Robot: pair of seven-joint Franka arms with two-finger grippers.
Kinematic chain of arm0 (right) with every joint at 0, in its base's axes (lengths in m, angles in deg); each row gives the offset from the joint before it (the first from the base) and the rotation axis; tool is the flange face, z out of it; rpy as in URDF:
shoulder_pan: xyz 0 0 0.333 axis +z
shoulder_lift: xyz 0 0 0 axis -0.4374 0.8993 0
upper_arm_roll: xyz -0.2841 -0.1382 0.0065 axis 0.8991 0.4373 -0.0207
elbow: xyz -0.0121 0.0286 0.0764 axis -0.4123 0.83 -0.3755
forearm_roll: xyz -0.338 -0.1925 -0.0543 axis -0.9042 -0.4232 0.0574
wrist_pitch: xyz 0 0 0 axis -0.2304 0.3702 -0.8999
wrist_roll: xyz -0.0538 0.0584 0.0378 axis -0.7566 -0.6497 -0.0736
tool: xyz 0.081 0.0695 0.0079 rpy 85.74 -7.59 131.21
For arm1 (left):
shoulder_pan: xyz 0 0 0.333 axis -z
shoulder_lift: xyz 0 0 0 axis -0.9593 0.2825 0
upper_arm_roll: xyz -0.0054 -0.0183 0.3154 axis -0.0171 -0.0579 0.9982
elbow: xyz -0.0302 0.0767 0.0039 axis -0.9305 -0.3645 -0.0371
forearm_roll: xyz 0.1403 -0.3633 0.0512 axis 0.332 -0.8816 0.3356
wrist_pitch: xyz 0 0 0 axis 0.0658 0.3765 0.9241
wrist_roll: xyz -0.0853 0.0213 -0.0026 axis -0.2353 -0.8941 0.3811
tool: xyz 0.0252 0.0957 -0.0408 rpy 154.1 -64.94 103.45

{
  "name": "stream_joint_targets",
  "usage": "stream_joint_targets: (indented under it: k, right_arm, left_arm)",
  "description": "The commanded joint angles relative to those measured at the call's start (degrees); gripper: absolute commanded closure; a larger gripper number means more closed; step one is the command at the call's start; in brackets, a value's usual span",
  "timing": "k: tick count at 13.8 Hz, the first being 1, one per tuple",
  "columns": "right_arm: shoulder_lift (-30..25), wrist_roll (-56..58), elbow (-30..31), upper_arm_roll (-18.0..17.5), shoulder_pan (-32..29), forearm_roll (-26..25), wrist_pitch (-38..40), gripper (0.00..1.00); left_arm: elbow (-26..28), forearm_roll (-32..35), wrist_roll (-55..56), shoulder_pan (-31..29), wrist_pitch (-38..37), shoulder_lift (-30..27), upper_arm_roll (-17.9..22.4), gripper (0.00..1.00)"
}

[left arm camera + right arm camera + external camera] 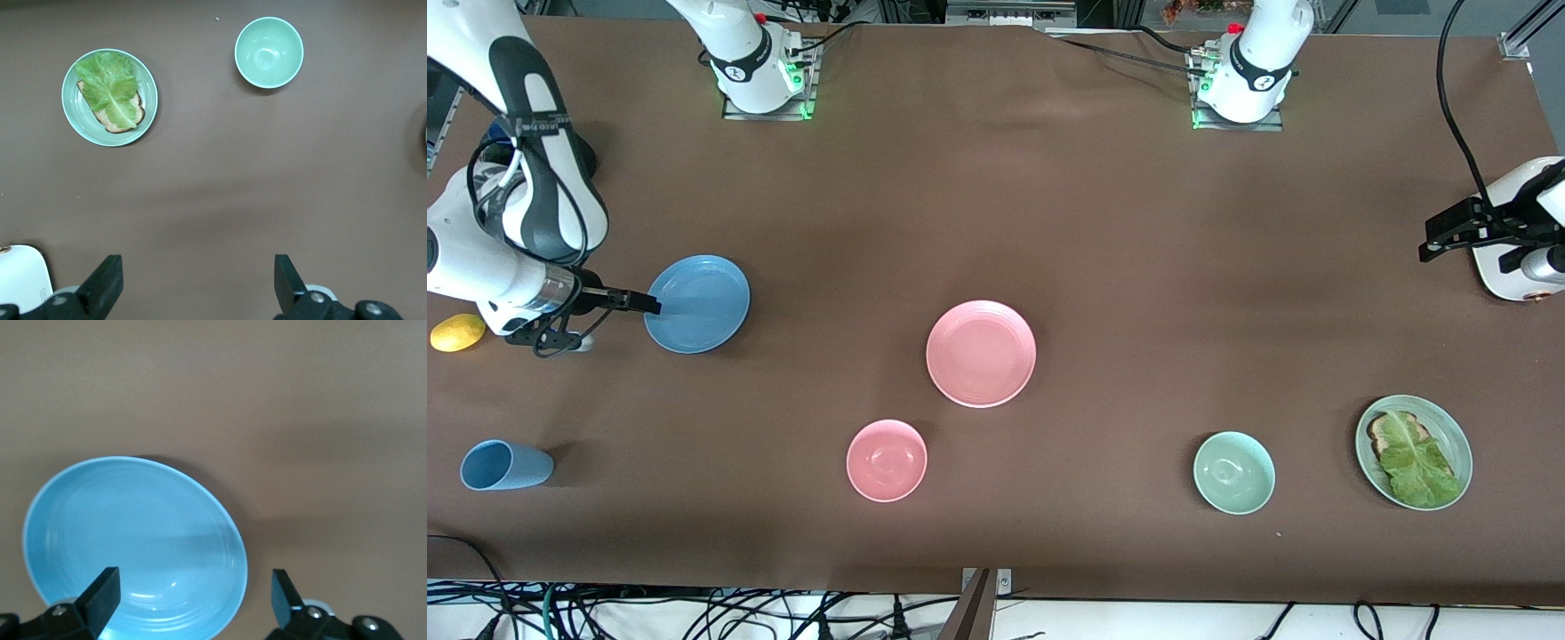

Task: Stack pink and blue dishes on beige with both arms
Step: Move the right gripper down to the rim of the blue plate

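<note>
1. Two end effectors are in view, both with fingers spread and nothing between them. The right end effector point(645, 304) sits at the rim of the blue plate point(697, 304), at the right arm's end of the tabletop point(996, 222); in the right wrist view its fingers point(100, 597) straddle the plate's point(137, 543) edge, though whether they touch it is hard to tell.
2. The left end effector point(1432, 244) hangs over the left arm's end of the tabletop, well apart from every dish; its spread fingers point(107, 283) frame bare brown cloth.
3. The pink plate point(981, 353) lies flat near the middle of the tabletop, well apart from the blue plate.
4. A pink bowl point(887, 460) stands nearer the front camera than the pink plate, just beside it.
5. A green bowl point(1234, 472) and a green plate with toast and lettuce point(1414, 452) sit toward the left arm's end, close to the front edge.
6. A blue cup point(505, 465) lies on its side near the front edge at the right arm's end, and a yellow lemon-like object point(457, 332) rests beside the right arm.
</note>
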Motion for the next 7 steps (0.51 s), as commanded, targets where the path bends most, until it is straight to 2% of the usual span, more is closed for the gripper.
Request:
stream_joint_targets:
  k: [1, 5, 7]
  right_arm:
    - [2.1, 6.2, -0.4, -0.5, -2.6, 5.5, -0.6, 0.01]
    - [5.9, 13.9, -0.8, -0.5, -5.2, 12.6, -0.6, 0.24]
    - [6.9, 15.8, -1.4, -0.5, -5.8, 13.5, -0.4, 0.35]
  left_arm:
    - [0.5, 1.6, 1.4, 0.1, -0.8, -1.5, -0.7, 0.0]
    - [0.6, 1.6, 4.6, 0.4, -1.5, -2.1, -0.7, 0.0]
    - [0.5, 1.6, 6.6, 0.4, -1.8, -2.1, -1.0, 0.0]
